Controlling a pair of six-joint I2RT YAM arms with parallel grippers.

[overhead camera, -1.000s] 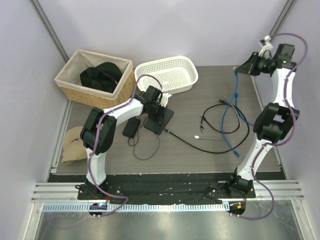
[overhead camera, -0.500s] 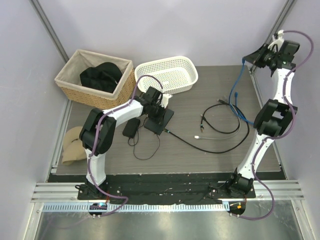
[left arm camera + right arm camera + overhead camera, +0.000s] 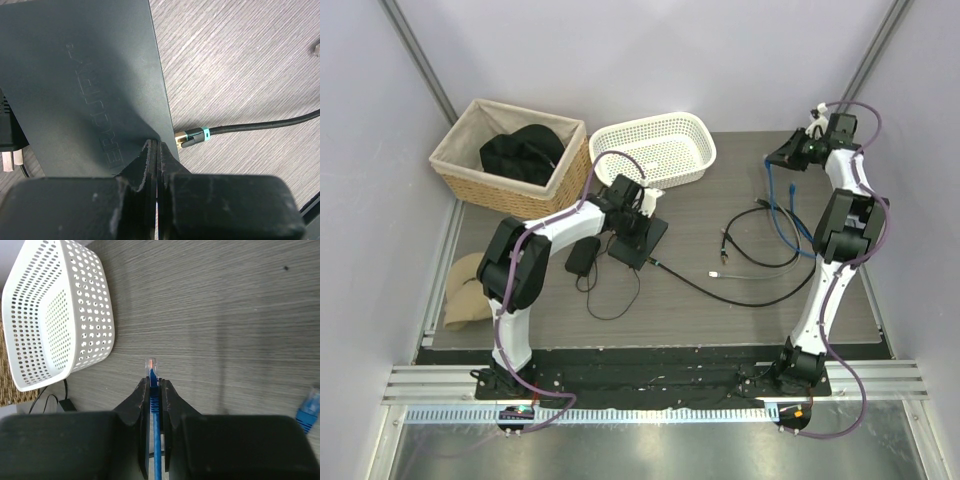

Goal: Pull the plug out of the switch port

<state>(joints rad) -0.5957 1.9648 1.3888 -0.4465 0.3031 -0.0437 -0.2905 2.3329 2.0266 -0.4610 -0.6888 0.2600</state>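
The switch point(image 3: 642, 240) is a flat black box left of the table's middle; it fills the upper left of the left wrist view point(image 3: 85, 80). A black cable's gold plug with a teal band point(image 3: 192, 136) sits against the switch's right edge. My left gripper point(image 3: 636, 214) point(image 3: 157, 146) is shut and empty, its tips resting on the switch's near corner beside that plug. My right gripper point(image 3: 782, 158) point(image 3: 155, 382) is shut on the clear plug of a blue cable point(image 3: 152, 366), held in the air at the back right. The blue cable point(image 3: 778, 205) hangs down to the table.
A white perforated basket point(image 3: 655, 150) point(image 3: 55, 315) stands at the back middle. A wicker basket point(image 3: 510, 155) with black cloth is at the back left. A power adapter point(image 3: 584, 256) lies left of the switch. Black cables point(image 3: 760, 250) loop at the right. A tan object point(image 3: 470, 285) lies at the far left.
My right arm swung from the far right back corner leftward and lower, carrying the blue cable's plug. The left arm and the switch have not moved.
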